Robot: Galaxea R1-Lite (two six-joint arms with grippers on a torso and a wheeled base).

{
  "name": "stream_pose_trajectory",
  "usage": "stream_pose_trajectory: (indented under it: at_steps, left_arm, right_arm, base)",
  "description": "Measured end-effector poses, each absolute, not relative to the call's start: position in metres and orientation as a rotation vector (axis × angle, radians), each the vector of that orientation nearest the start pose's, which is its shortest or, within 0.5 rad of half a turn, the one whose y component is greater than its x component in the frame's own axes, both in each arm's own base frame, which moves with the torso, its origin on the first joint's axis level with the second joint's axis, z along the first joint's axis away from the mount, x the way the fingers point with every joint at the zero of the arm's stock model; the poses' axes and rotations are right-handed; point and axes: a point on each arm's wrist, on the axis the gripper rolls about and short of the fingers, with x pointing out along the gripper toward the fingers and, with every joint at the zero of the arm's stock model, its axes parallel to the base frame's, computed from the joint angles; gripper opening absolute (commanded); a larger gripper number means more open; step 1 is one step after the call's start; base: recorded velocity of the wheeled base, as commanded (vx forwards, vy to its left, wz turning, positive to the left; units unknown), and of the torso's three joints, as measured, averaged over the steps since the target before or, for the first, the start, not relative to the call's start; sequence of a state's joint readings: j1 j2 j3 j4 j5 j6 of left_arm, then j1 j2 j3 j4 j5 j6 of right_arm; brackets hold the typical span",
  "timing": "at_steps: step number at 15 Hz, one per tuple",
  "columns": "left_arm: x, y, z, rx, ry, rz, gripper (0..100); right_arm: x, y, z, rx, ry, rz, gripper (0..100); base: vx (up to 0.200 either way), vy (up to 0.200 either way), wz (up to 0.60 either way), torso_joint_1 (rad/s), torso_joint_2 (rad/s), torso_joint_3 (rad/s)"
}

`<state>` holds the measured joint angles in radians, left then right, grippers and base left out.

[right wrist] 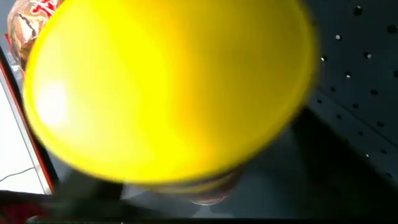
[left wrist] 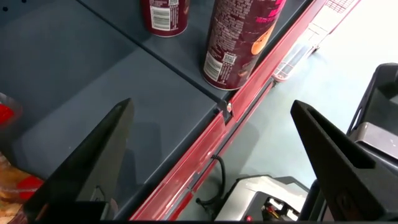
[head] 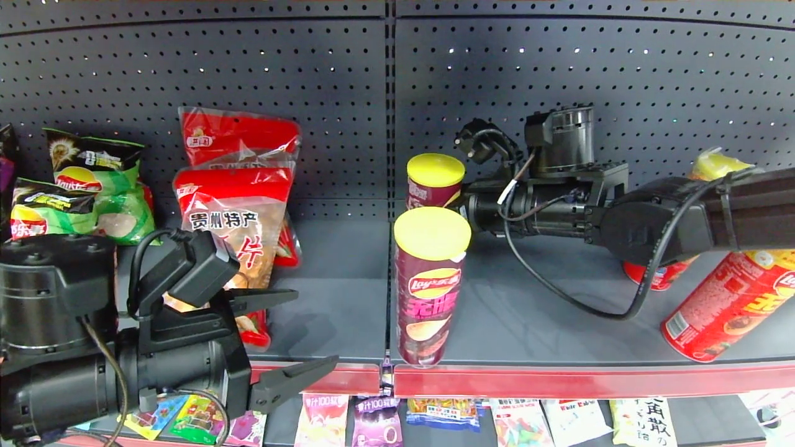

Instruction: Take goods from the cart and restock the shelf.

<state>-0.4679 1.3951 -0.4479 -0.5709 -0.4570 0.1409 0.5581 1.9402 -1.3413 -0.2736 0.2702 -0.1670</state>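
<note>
Shelf (head: 335, 310), grey deck, red rail (head: 559, 379) along the front edge.

Front can (head: 428, 298) (left wrist: 239, 37): purple, yellow lid, upright at the shelf's front edge, base just beside the rail. Back can (head: 433, 183) (left wrist: 165, 15): same sort, upright, at 12 o'clock from the front can and just beside it, partly hidden by the front can's lid.

Right hand (head: 461, 202): comes in level from 3 o'clock, up against the back can at lid height. Right wrist view has the yellow lid (right wrist: 168, 87) very close and blurred. This hand stands wide open and does not grip the can.

Left hand (head: 310, 332) (left wrist: 211, 106): at 8 o'clock from the front can, over the front edge of the shelf. Fingers (left wrist: 93, 162) spread wide, nothing between them. Well apart from both cans.

Red can (head: 733, 304): at 3 o'clock from the front can, tilted, base toward the rail, top leaning away to the right under the right arm.

Red bags (head: 236, 211): two, standing one behind the other at 10 o'clock from the front can. Green bags (head: 93, 180) farther out at 9 o'clock, against the back panel.

Packets (head: 435, 416) in a row on the level below.
</note>
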Motion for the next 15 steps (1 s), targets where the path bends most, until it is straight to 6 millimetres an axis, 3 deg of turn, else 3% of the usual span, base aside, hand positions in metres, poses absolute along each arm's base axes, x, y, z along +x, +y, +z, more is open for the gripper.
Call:
stream_pose_trajectory:
  at_steps: [4,15]
  left_arm:
    - [0.180,-0.102,0.161,0.133,0.327,-0.935,100]
    - [0.191,-0.109,0.154,0.146,0.358,-0.934,100]
  right_arm:
    - [0.314,0.204,0.212,-0.207,0.281,0.847,100]
    - [0.241,0.143,0.221,-0.221,0.342,0.730,100]
  base:
    - [0.000,0.000,0.00,0.000,0.00,0.000]
    - [0.000,0.000,0.00,0.000,0.00,0.000]
